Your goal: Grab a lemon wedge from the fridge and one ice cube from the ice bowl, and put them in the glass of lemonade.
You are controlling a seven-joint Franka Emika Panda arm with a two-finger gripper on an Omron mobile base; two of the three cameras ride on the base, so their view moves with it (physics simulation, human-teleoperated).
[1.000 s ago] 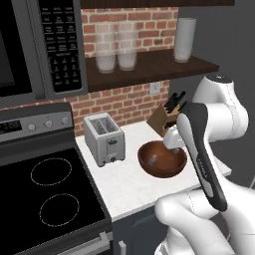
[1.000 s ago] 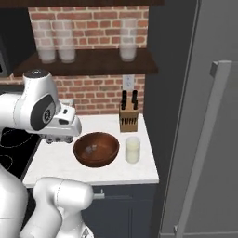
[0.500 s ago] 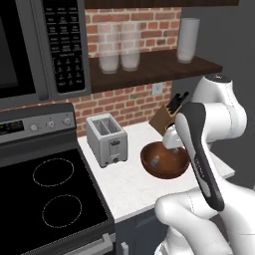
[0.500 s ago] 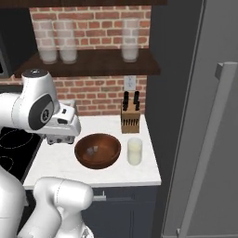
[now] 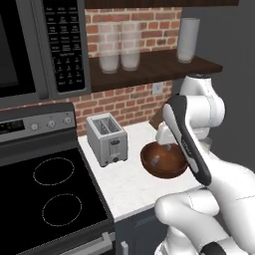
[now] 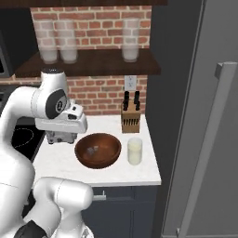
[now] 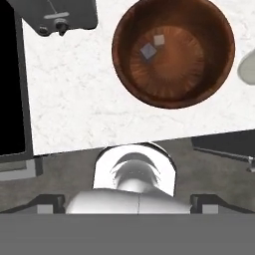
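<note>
Ice bowl [image 6: 98, 149] rim part-hidden by arm; glass of lemonade [image 7: 247, 68] edge-cropped.

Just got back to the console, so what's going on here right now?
The gripper hangs open and empty over the counter, high near its front edge, on the robot's side of the ice bowl and clear of the toaster. Two ice cubes lie in the bowl, untouched. The glass of lemonade stands just right of the bowl, in front of the knife block. The fridge at the right is closed, so neither lemon nor ice has been picked up.
</note>
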